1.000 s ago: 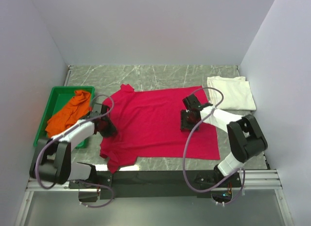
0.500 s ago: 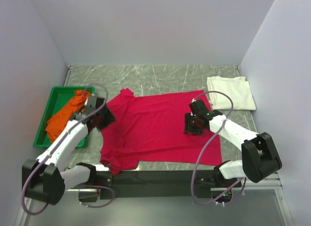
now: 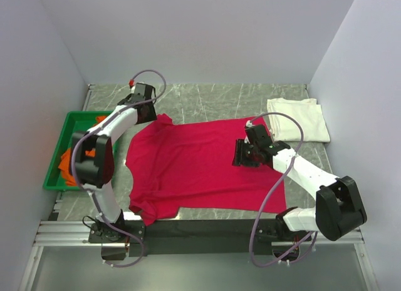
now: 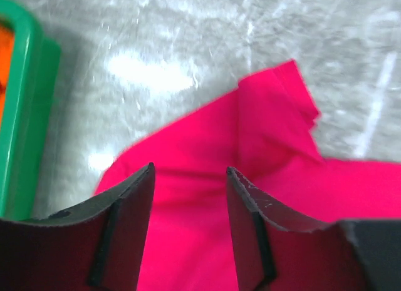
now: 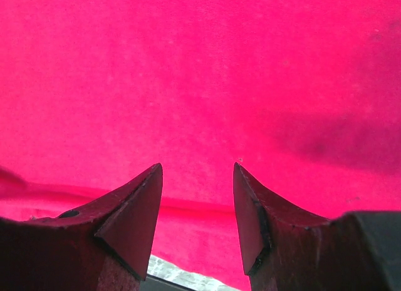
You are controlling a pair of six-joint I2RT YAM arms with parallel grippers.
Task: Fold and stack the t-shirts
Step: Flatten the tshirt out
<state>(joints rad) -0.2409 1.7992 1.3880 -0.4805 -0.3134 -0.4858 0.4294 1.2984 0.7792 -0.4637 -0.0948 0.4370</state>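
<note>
T-shirt (image 3: 194, 166), crimson, spread flat mid-counter (image 3: 207, 97), fold not yet begun: left claw (image 4: 189, 172) parted, empty, above far-left sleeve (image 3: 161, 121); right claw (image 5: 197, 169) parted, empty, over right side; next move likely calls for pinching an edge.

Left claw (image 4: 189, 171): a second ago it sits at the near left side of the crimson t-shirt (image 3: 194, 166). Now it hangs, jaws apart and holding nothing, over the far sleeve (image 3: 164, 121). My left arm (image 3: 119, 125) now reaches up past the green bin (image 3: 53, 178) and hides more of the orange t-shirt (image 3: 66, 161). The crimson shirt's left edge, bunched before, lies flatter. My right elbow (image 3: 338, 206) drops out toward the near right.
</note>
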